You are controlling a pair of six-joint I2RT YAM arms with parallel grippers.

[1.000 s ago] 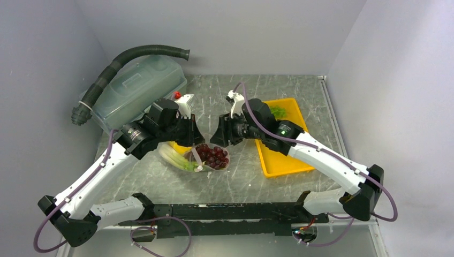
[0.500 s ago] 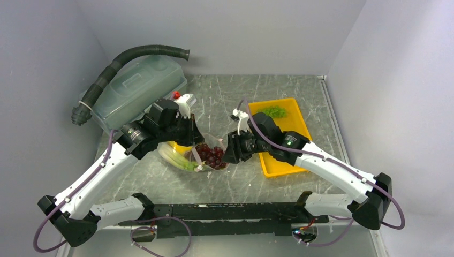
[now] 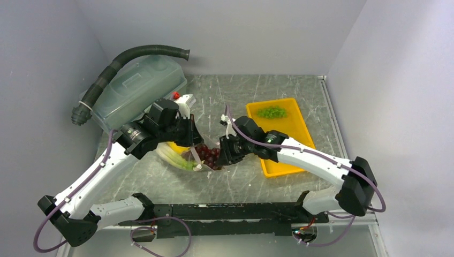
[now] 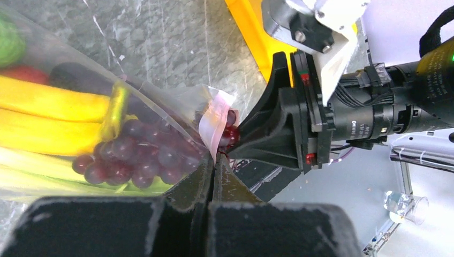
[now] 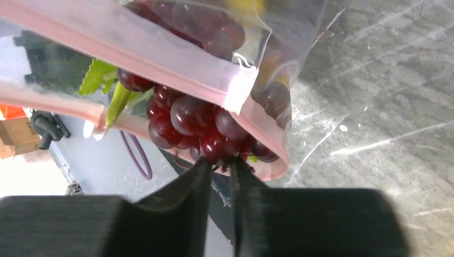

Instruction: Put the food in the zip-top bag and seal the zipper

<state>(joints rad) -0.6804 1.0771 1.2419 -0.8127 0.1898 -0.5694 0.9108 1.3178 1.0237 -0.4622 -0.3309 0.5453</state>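
**Surroundings.** A large translucent lidded tub (image 3: 136, 88) with a dark corrugated hose (image 3: 123, 59) lying over it occupies the far-left corner of the table (image 3: 235, 182). A yellow tray (image 3: 278, 160) lies on the right side, with leafy greens (image 3: 272, 112) at its far end. The right arm crosses the near half of the tray. The two wrists crowd the bag from either side and hide most of it in the top view.

**Task item.** The zip-top bag (image 4: 160, 115) sits at the table centre, between the two grippers, with its mouth open. The zipper (image 5: 160, 59) shows as two separate pale pink strips. Through the clear film can be seen:
- yellow bananas (image 4: 48, 104)
- pale green celery (image 4: 32, 166)
- a red pepper (image 4: 24, 74)
- a dark eggplant (image 4: 80, 80)
- a round green vegetable (image 4: 8, 43)

The dark red-purple grapes (image 5: 193, 120) bulge out of the mouth between the strips.

**Arm pose.** The left arm reaches in from the left. The left gripper (image 4: 212, 160) is fully closed, pinching the bag at its mouth edge. The right arm reaches in from the right, fingers pointed at the mouth. The right gripper (image 5: 219, 163) stands at a narrow gap, tips against the bottom of the grape cluster — whether it actually grips the cluster cannot be told.
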